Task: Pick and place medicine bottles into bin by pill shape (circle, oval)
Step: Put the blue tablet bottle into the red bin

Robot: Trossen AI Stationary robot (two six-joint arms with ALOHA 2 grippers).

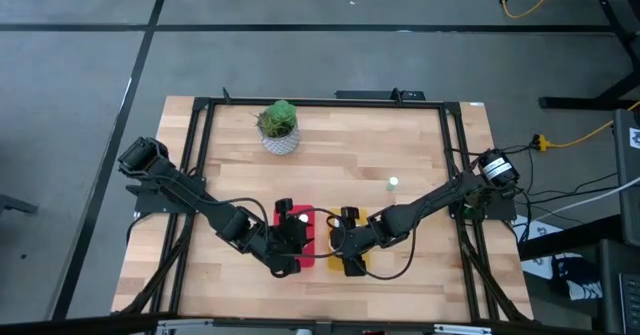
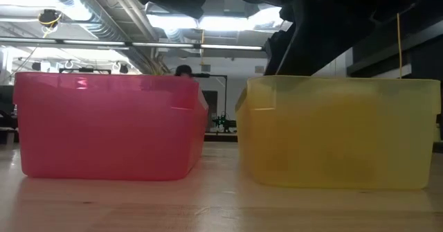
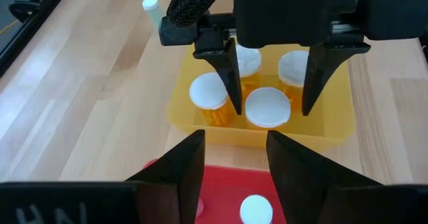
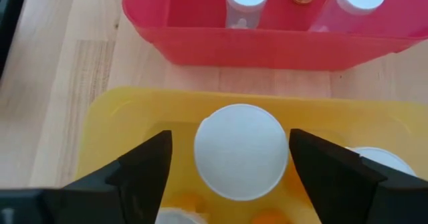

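Seen from above, a pale wooden worktop [image 1: 330, 165] fills the middle of the frame. Two dark arms reach in from the left and right edges and meet at the lower centre. There a red bin [image 1: 300, 237] sits to the left of a yellow bin [image 1: 358, 260], the two just beside each other. The left gripper [image 1: 293, 237] hangs over the red bin, and the right gripper [image 1: 347, 243] over the yellow one. A single small bottle [image 1: 393, 184] with a white cap stands alone on the wood, right of centre. A potted green plant [image 1: 279, 127] is at the upper centre.

From worktop height, the red bin [image 2: 107, 125] fills the left half of the frame and the yellow bin [image 2: 339, 131] the right. Dark arm parts loom across the top. The bins' contents cannot be made out here.

The left wrist camera looks past its own jaws, spread apart at the bottom of the frame. One white-capped bottle [image 3: 256, 209] shows in the red bin [image 3: 221, 184] below them. Ahead, the right gripper [image 3: 271, 77] hangs over the yellow bin [image 3: 261, 127], its jaws spread on either side of a white-capped orange bottle [image 3: 268, 108], with three more capped bottles around it. The lone bottle [image 3: 151, 7] is at the upper left.

The right wrist camera shows its jaws spread wide and apart from a large white cap [image 4: 241, 151] between them in the yellow bin [image 4: 134, 110]. Beyond, at the top, the red bin [image 4: 267, 40] holds two white-capped bottles.
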